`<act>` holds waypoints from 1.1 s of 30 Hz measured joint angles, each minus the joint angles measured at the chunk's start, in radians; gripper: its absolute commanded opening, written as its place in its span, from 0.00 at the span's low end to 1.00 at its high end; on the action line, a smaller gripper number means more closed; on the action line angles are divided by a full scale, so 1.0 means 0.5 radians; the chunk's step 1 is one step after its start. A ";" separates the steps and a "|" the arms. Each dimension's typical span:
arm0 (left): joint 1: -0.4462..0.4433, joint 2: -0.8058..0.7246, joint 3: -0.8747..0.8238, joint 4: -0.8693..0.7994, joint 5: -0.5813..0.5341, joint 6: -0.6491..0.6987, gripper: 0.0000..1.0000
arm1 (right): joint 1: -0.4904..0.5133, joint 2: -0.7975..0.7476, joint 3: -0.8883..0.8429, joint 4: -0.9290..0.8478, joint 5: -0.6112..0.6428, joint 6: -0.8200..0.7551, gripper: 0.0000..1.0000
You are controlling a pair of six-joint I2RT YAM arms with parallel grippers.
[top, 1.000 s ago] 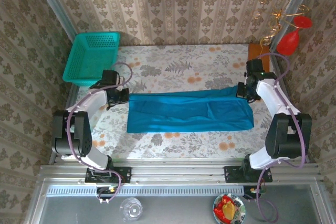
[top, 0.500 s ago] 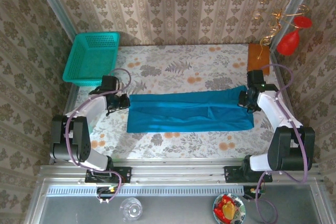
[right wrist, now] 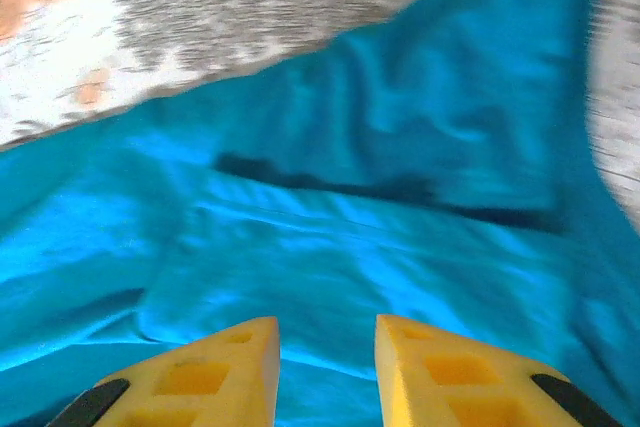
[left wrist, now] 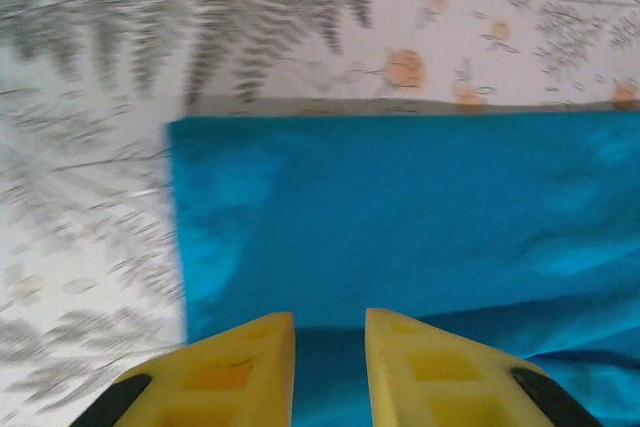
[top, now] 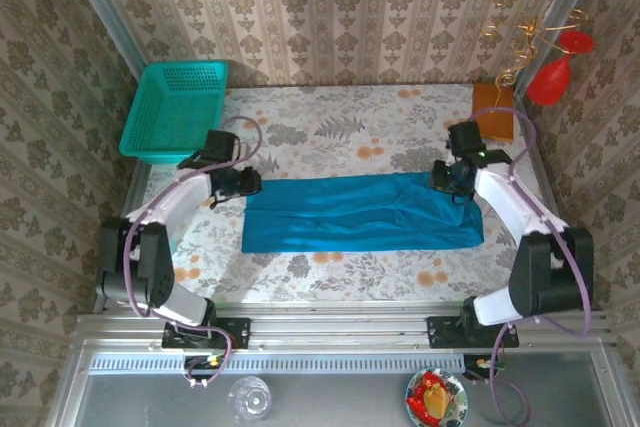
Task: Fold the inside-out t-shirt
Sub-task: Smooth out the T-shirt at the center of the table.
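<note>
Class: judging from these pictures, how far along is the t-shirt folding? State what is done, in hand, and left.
Done: the shirt lies as a long, flat folded band. In hand: the left fingers and right fingers hover open over its ends, gripping nothing. Left: probably folding the band crosswise.

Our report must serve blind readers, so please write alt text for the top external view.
A blue-teal t-shirt lies as a long flat band across a flowered table; the left arm reaches its far left corner and the right arm its far right end, jaws at the cloth's edge. A teal mesh basket stands at the table's far left corner.
</note>
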 measured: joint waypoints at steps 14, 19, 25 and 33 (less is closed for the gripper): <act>-0.163 0.605 0.323 -0.224 0.047 0.058 0.25 | 0.523 0.737 0.529 -0.103 -0.182 -0.086 0.33; -0.163 0.606 0.269 -0.231 0.060 0.068 0.24 | 0.486 0.799 0.627 -0.269 0.080 -0.040 0.35; -0.150 0.605 0.241 -0.201 0.082 0.069 0.23 | 0.353 0.896 0.710 -0.386 0.275 -0.015 0.36; -0.150 0.413 0.135 -0.163 0.014 0.067 0.25 | 0.331 1.094 0.746 -0.393 0.309 -0.003 0.33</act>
